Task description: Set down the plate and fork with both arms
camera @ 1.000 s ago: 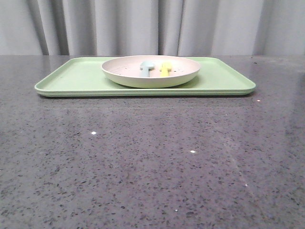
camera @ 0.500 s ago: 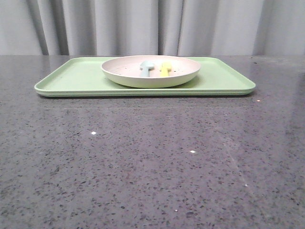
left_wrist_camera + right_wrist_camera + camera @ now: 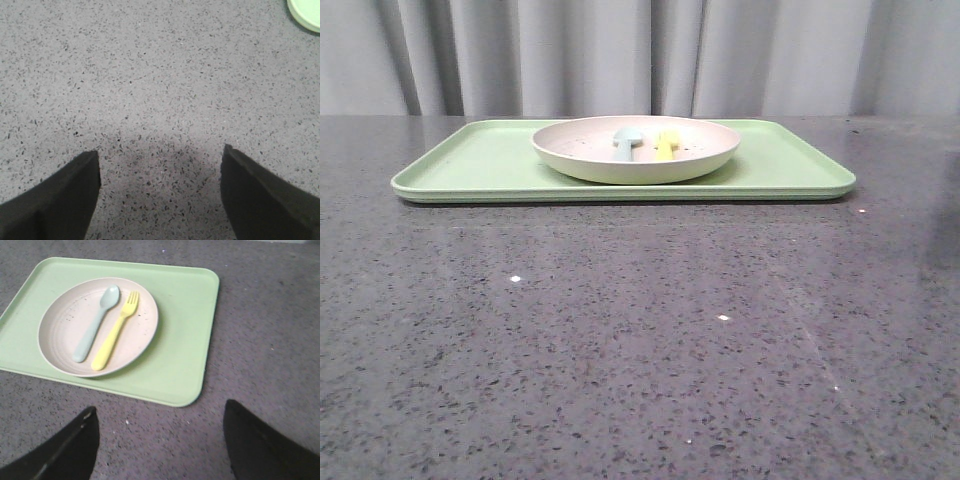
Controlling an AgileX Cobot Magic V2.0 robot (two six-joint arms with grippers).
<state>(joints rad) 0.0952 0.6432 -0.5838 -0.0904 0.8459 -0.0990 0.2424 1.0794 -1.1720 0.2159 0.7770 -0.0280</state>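
Observation:
The cream plate (image 3: pixel 636 150) with a pinkish speckled inside sits on the light-green tray (image 3: pixel 470 165) at the far side of the table; it also shows in the right wrist view (image 3: pixel 65 325). The yellow fork (image 3: pixel 115 331) lies inside the plate beside a light blue spoon (image 3: pixel 95 324); the fork shows in the front view (image 3: pixel 666 144) too. My right gripper (image 3: pixel 160 415) is open and empty over bare table, short of the tray's near edge. My left gripper (image 3: pixel 160 160) is open and empty over bare table, with a tray corner (image 3: pixel 306 12) far off.
The speckled grey stone table (image 3: pixel 640 340) spans the front view. Grey curtains (image 3: pixel 640 55) hang behind the tray. Part of my right gripper shows at the right edge of the front view.
My right gripper has come into the front view at its right edge, and the picture has shifted very slightly.

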